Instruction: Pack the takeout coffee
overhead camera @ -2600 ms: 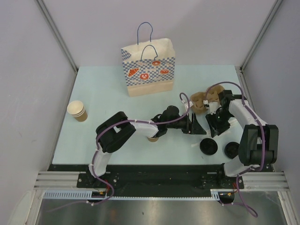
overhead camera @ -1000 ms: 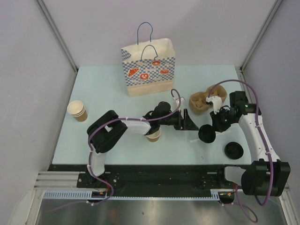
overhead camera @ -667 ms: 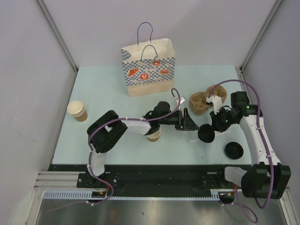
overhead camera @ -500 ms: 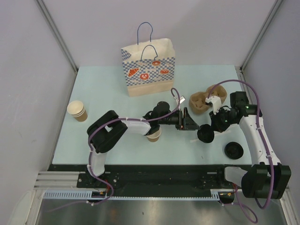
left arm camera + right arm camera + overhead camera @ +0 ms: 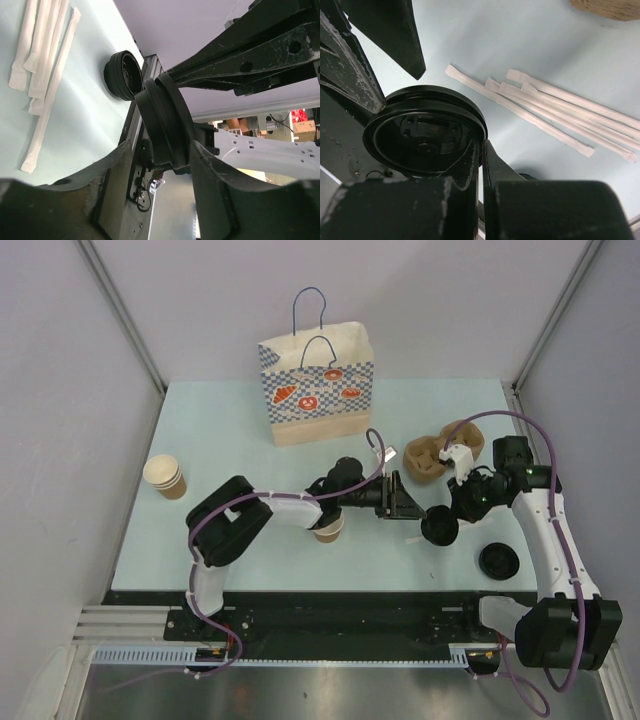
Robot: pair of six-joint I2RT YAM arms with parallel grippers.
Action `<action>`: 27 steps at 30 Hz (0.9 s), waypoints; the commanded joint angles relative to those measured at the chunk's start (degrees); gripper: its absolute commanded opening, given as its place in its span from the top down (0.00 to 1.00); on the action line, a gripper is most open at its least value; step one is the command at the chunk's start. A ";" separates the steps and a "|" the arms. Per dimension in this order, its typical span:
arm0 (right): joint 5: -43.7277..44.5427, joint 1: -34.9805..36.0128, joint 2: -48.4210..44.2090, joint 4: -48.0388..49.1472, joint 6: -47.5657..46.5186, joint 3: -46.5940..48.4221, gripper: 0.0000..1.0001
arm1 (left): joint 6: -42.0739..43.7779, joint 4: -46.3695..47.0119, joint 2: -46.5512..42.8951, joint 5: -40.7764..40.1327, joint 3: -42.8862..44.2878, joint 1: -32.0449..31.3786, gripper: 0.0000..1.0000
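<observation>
Since the earlier frame the right arm has picked one of two lids up off the tabletop, and the left pincer has narrowed around it. Overhead view of a pale blue tabletop (image 5: 220, 430) with two black and white robot arms.

The right pincer (image 5: 447, 519) is pressed together on the rim of a round black plastic lid (image 5: 437, 527), holding it on edge above the tabletop. The left pincer (image 5: 405, 505) reaches in from the left with its fingers spread, one on each side of that lid; it is unclear whether they touch it.

A small brown kraft paper cup (image 5: 328, 530) stands open-topped on the tabletop, partly hidden under the left arm and well apart from the held lid.

A second round black plastic lid (image 5: 497, 560) lies near the front right. A bundle of white paper-wrapped straws (image 5: 545, 110) lies just under the held lid. A brown moulded pulp cup carrier (image 5: 430, 455) sits behind the pincers. A stack of lidless brown paper cups (image 5: 165, 477) stands at the left edge. A cream paper bag with blue checks and blue handles (image 5: 317, 390) stands upright at the back.
</observation>
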 commanded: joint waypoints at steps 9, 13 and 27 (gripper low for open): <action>-4.62 0.31 -1.64 0.45 -0.44 0.35 1.00 | -1.07 1.07 2.78 0.52 0.13 -0.88 0.58; -5.15 0.13 -1.91 0.28 -0.52 0.35 1.00 | -1.60 1.15 3.23 -0.10 -0.66 -0.79 0.59; 7.06 5.83 4.94 6.25 3.94 -0.71 0.57 | 0.86 -1.04 1.39 -2.03 -1.63 0.53 0.50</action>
